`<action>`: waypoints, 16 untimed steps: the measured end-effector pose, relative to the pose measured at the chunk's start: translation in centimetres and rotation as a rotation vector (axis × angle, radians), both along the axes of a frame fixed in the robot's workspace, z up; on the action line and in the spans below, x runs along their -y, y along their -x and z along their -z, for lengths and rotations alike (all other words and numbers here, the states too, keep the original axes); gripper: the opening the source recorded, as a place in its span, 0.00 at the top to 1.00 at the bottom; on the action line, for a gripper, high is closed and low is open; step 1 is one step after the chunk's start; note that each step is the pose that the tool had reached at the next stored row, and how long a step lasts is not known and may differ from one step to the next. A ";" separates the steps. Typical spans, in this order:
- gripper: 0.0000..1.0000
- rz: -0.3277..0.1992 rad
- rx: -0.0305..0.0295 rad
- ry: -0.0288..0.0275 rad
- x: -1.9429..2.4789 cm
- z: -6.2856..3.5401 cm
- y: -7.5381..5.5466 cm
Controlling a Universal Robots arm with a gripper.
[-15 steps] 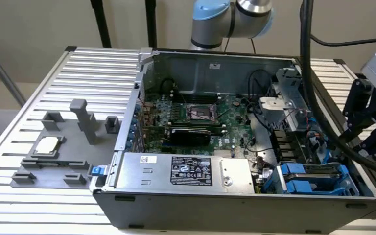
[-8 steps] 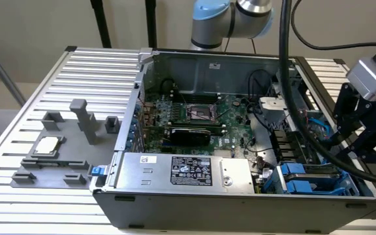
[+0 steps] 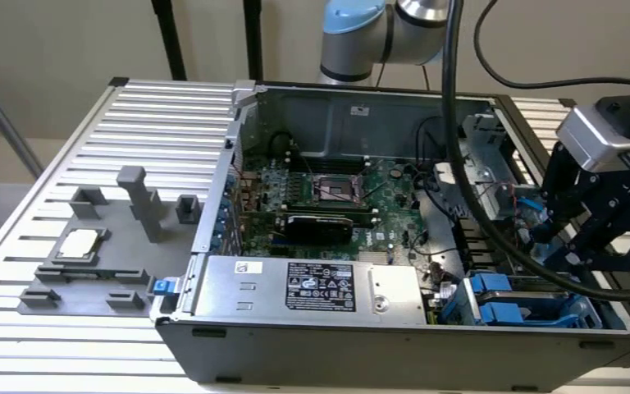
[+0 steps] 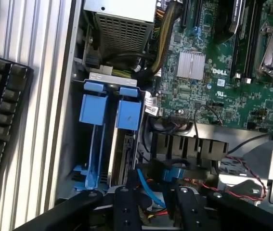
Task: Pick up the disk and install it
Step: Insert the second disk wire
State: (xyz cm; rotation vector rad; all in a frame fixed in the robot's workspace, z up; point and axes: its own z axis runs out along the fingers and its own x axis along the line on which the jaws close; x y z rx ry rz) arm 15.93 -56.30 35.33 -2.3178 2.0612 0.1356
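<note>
A robotics lab: opened computer case (image 3: 403, 349) on a slatted aluminium table (image 3: 151, 107), robot arm (image 3: 361, 33) behind.

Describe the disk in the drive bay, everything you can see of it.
The disk stands on edge, slotted into the drive bay at a corner of the computer case. A bright blue plastic carrier frames it, the handle end facing out; a grey metal edge shows below that. A second blue carrier sits close beside it. The open gripper hangs apart from it, holding nothing.
</note>
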 end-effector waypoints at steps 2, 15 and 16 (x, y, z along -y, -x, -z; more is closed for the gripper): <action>0.00 -0.003 0.0000 0.0011 -0.20 0.01 0.4; 0.00 -0.004 -0.0001 -0.0155 3.20 0.01 0.9; 0.00 -0.004 0.0000 -0.0186 3.32 0.02 0.7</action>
